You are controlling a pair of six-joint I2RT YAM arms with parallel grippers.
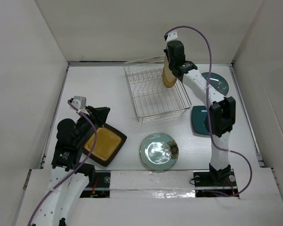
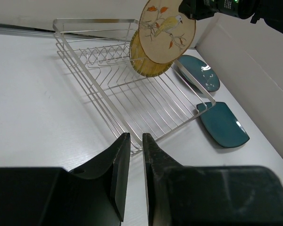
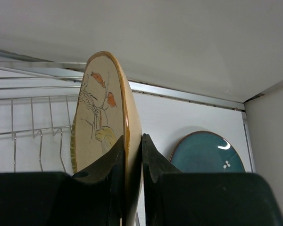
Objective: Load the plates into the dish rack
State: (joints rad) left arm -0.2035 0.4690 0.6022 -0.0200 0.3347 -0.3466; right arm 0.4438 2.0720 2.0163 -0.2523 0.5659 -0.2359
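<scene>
Right wrist: cream bird plate (image 3: 96,108) is clamped upright at its rim by the right gripper (image 3: 132,141) jaws, over dish rack (image 1: 155,96). Left gripper (image 2: 136,136) jaws are seen nearly together, at mustard square plate (image 1: 106,146) edge.

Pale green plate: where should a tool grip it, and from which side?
Likely the right rim of the pale green plate, coming low from the right: it lies flat, so only the upturned rim can be pinched, and that side has bare table.

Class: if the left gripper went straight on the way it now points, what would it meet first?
Most likely the rack, at its near rim, after some bare table; depth is unclear.
</scene>
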